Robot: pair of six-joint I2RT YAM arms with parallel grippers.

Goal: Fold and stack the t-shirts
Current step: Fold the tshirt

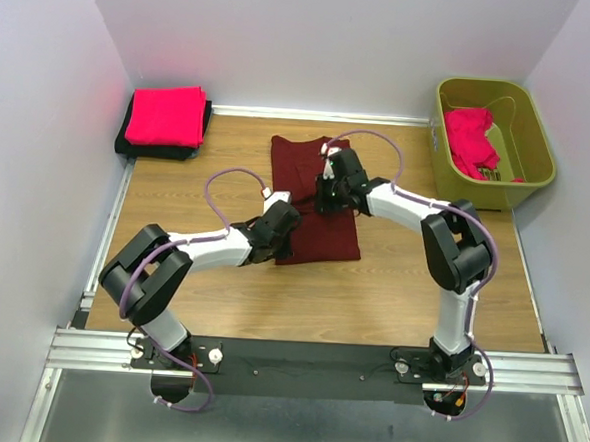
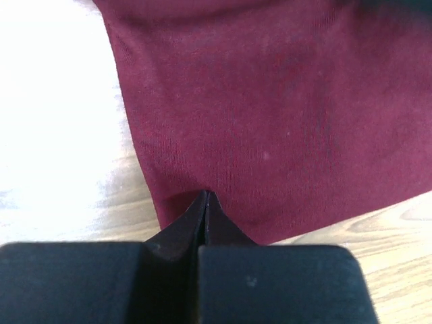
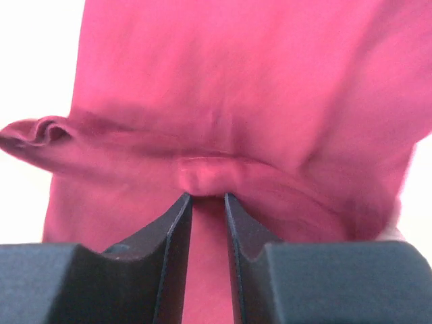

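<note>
the maroon shirt (image 1: 332, 235) lies in the middle of the table (image 1: 400, 298) as a long strip. its long axis runs from the far edge toward the near edge, leaning a little right as it comes near.

my left gripper (image 1: 280, 220) is at the near left corner of the strip. in the left wrist view its fingers (image 2: 206, 196) are pressed fully together on the hem, and the rest of the cloth (image 2: 270, 121) stretches away flat in front of them. my right gripper (image 1: 325, 188) sits further up the strip, toward the far end. in the right wrist view its fingers (image 3: 207, 197) are parted and opening, with a small ridge of cloth (image 3: 236, 88) loose just beyond the tips and a wrinkle running off to either side.

so i hold the strip at only one point along its length, the near left corner. i judge the next fold has to go along that axis, end over end.

the pile it should join, a pink shirt (image 1: 166, 115) on a black shirt (image 1: 154, 150), is in the far left corner, closer to the left arm. another red shirt (image 1: 468, 136) waits in the bin (image 1: 540, 146) at the far right corner.
</note>
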